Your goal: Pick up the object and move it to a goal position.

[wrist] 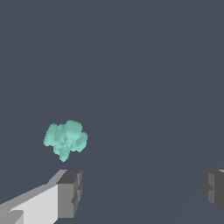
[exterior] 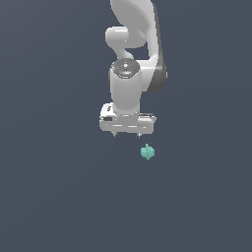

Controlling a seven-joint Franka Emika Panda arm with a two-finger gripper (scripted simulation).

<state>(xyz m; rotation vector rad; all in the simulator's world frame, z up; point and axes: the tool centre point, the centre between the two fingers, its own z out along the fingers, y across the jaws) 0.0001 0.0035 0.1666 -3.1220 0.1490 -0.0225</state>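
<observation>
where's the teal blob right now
In the exterior view the blob sits just below the open gripper, toward that view's right, not between the fingers.

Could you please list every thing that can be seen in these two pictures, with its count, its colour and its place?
object: one, teal-green, lumpy; it lies on the surface, apart from the gripper, below it in the exterior view and a little toward the exterior view's right. In the wrist view it sits outside the gap between the fingers, off one fingertip.
surface: one, plain dark grey-blue; it fills the background of both views.
arm: one, white with dark grey joints; it comes down from the upper edge of the exterior view.
gripper: one, white body with dark grey fingertips; open, jaws wide apart, holding nothing.
</observation>
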